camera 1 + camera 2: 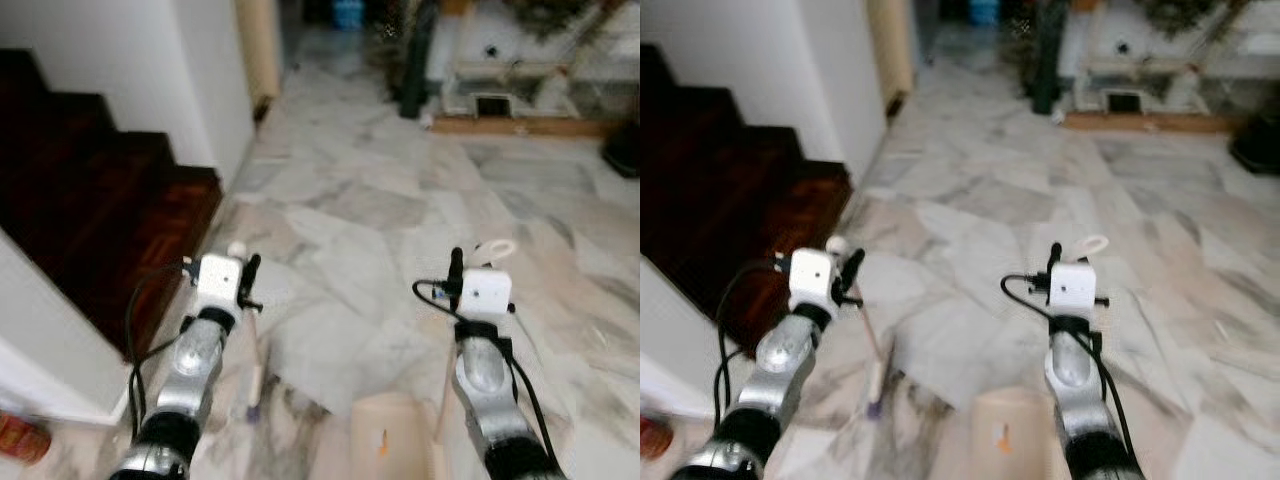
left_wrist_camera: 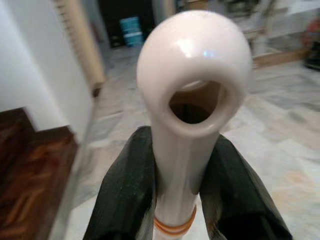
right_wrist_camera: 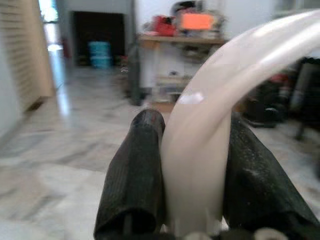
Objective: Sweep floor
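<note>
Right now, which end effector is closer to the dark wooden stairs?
Left. The left end effector is beside the stairs; the right end effector is farther out over the floor.

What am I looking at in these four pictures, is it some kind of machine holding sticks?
It is a walking humanoid robot with two silver arms, seen from its own cameras. The two wide pictures come from its head, looking down at a marble floor with dark wooden stairs on its left. The two close-ups come from cameras on its wrists.

The left claw is shut on a cream broom handle with a hanging hole at its tip; the stick runs down to the floor. The right claw is shut on the cream handle of a dustpan, whose pan sits low between the arms. Farther off are blurred shelves and clutter.
</note>
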